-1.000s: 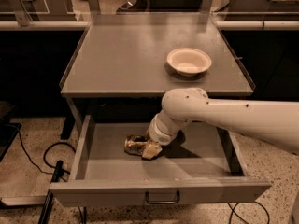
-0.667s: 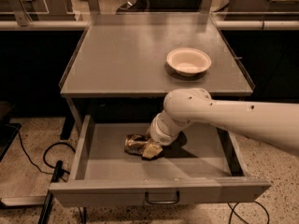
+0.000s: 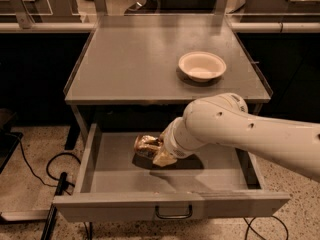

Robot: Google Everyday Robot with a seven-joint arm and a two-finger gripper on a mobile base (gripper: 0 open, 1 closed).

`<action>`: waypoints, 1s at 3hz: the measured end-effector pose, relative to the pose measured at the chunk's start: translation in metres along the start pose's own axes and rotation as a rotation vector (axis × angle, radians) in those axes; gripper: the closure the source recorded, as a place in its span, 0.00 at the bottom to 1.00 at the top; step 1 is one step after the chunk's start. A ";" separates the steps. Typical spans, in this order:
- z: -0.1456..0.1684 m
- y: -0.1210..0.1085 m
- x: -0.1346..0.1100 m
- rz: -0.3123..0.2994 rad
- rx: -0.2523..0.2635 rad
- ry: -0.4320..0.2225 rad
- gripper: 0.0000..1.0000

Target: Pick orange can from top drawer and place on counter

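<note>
The orange can (image 3: 145, 145), shiny, golden-brown and wrinkled, is inside the open top drawer (image 3: 115, 181), left of its middle. My gripper (image 3: 156, 151) reaches down into the drawer from the right and is shut on the can's right side. The can hangs a little above the drawer floor, with a dark shadow under it. The white arm (image 3: 235, 129) crosses over the right half of the drawer and hides it. The grey counter (image 3: 135, 59) lies above the drawer.
A round cream-white bowl (image 3: 202, 65) sits on the right part of the counter. The drawer's dark pull handle (image 3: 173, 213) is at its front. Black cables (image 3: 55, 169) and a dark bar lie on the speckled floor to the left.
The gripper and the can have risen slightly off the drawer floor. The arm's elbow has moved up and a little right.
</note>
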State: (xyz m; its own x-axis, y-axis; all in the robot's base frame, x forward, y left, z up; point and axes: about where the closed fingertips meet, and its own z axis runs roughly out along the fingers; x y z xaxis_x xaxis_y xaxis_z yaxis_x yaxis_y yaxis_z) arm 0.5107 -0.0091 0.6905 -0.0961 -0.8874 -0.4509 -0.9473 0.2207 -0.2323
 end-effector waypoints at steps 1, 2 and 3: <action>-0.052 -0.001 -0.024 -0.007 0.079 0.018 1.00; -0.052 -0.001 -0.024 -0.007 0.079 0.018 1.00; -0.067 -0.018 -0.042 -0.036 0.097 0.008 1.00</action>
State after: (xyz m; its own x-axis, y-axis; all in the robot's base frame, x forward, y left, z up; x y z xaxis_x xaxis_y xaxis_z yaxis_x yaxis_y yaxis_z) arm 0.5119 -0.0025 0.7714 -0.0648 -0.8985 -0.4343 -0.9163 0.2259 -0.3306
